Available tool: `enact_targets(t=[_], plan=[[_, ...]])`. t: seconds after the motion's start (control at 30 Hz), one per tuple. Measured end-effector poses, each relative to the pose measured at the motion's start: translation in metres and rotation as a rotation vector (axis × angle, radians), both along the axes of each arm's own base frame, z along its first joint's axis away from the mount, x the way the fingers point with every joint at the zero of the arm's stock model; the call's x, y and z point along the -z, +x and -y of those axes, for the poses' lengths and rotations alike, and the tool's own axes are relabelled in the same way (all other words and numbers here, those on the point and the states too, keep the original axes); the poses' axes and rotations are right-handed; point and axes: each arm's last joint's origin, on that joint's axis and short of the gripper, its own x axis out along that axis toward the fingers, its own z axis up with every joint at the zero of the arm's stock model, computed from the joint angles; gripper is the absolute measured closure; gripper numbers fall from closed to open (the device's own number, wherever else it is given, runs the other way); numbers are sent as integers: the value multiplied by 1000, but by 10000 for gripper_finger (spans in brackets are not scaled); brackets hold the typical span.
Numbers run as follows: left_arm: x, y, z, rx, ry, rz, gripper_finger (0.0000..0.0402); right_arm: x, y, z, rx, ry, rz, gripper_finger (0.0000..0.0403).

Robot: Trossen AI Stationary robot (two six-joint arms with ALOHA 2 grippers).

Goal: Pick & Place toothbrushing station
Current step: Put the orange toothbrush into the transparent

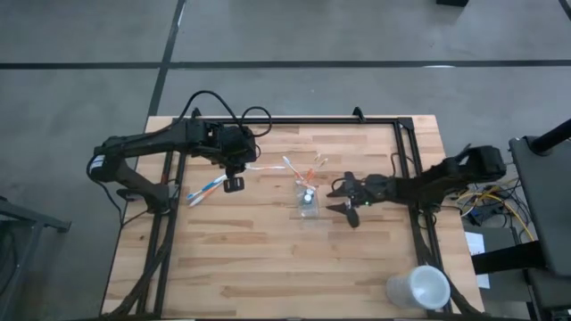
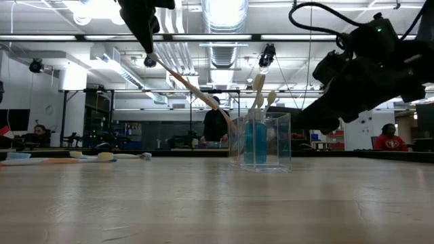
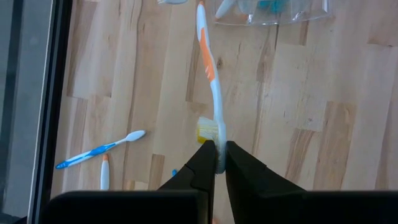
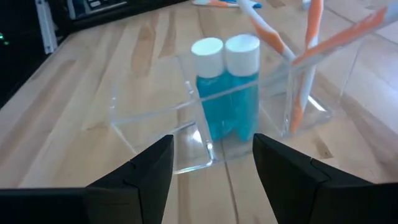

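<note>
Left gripper (image 3: 216, 163) pinches an orange-and-white toothbrush (image 3: 210, 74) by its bristled head; right gripper (image 4: 211, 163) hangs spread just before the clear cup (image 4: 242, 106).

From the right wrist view, the two dark, wedge-shaped right fingers stand apart, with the square, thin-walled clear plastic cup just beyond them on the pale wood-plank table (image 1: 250, 259). Inside it stand two glossy blue tubes (image 4: 227, 102) with white rounded caps, showing through the plastic, beside a slim orange-handled brush (image 4: 308, 68). Farther over, the left fingers are pressed on the held brush, whose thin handle slants down toward the cup. Two more brushes lie flat near the left arm: a blue-and-white toothbrush (image 3: 99, 150) and an orange-tipped brush (image 3: 104, 171). An opaque white cup (image 1: 417, 289) sits at the table's right corner.
</note>
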Motion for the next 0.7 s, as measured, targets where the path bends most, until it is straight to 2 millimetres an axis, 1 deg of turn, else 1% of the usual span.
enact_targets(t=[0.2, 0.33, 0.5, 0.7], plan=[[0, 0, 0, -4, -2, 1, 374, 19, 6, 0, 30, 60, -19, 188], [0, 0, 0, -5, -2, 1, 374, 24, 15, 1, 21, 38, 32, 188], [0, 0, 0, -5, -2, 1, 374, 35, 32, 2, 19, 25, 10, 188], [0, 0, 0, -5, -2, 1, 374, 46, 59, 3, 10, 2, -1, 188]])
